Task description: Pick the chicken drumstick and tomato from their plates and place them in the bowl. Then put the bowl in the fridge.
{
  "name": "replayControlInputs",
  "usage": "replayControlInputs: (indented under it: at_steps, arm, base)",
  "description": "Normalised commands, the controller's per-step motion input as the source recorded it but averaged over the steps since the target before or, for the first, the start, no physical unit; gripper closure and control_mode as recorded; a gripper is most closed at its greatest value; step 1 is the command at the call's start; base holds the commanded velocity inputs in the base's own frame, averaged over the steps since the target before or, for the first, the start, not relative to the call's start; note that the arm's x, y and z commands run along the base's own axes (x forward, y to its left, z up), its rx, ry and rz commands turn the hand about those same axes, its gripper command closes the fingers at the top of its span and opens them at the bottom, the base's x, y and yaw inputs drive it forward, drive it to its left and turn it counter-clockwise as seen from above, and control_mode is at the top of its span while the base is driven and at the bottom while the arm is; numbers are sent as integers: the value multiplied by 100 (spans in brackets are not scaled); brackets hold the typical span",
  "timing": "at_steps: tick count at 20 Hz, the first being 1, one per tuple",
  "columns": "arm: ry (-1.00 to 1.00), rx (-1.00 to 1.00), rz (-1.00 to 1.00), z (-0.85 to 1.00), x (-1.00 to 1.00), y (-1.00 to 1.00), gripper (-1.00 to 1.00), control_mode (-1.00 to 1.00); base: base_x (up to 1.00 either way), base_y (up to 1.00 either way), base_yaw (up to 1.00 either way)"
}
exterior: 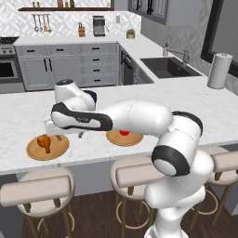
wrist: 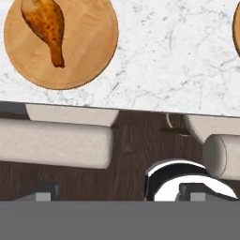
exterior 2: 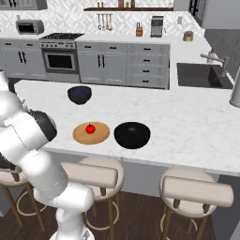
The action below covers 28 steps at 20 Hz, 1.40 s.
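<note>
Two plates point(exterior: 122, 138) flank the open, empty gripper point(exterior: 69, 135) above the worktop point(exterior: 186, 107); chicken drumstick point(exterior: 44, 142) left, tomato point(exterior: 124, 133) right.

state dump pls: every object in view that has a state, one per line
chicken drumstick: lying on its plate, not gripped
tomato: sitting on its plate, untouched
black bowl: upright on the counter, empty
speckled bowl: upright on the counter, farther back
gripper: jaws open, holding nothing, beside the drumstick plate

Glossy white rounded arm point(exterior: 139, 118) segments joined by black bands at the joints, on a white base.
</note>
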Motion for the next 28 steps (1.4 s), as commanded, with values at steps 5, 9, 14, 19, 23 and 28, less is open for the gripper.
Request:
replayControlInputs:
  at_steps: [5, 9, 14, 19, 23, 28]
  arm:
    - [-1, -1, 0, -37, 48, 77, -100, -100]
    - [0, 0, 0, -23, 68, 54, -100, -100]
    - [0, 0, 0, -29, 67, 30, -100, -100]
    - [0, 0, -2, -35, 61, 11, -100, -100]
    - [0, 0, 0, -51, 38, 1, -100, -100]
    - [0, 0, -1, -59, 22, 6, -100, -100]
  base:
    - [0, 0, 0]
    - [0, 0, 0]
    - [0, 0, 0]
    - [0, 0, 0]
    - [0, 0, 0]
    - [0, 0, 0]
